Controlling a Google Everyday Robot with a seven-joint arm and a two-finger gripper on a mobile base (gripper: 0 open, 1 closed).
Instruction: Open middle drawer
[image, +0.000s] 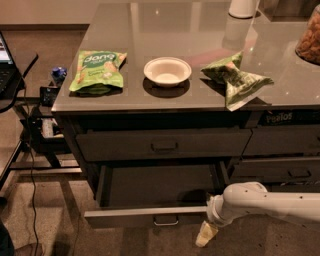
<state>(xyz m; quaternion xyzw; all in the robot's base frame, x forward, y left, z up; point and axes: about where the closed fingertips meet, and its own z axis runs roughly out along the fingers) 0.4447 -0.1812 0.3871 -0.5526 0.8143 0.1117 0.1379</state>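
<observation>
The middle drawer (145, 217) is pulled far out of the cabinet, showing its dark inside and pale rim, with its small pull handle (166, 220) on the front. My gripper (207, 234) hangs at the right end of that drawer front, just below its edge and to the right of the handle. The white arm (270, 200) reaches in from the right edge of the view. The drawer above (164, 145) is closed.
On the counter (150, 30) lie a green snack bag (98, 70), a white bowl (167, 71) and a crumpled green bag (236, 78). Closed drawers (295, 172) sit at right. A stand with cables (35, 130) is at left.
</observation>
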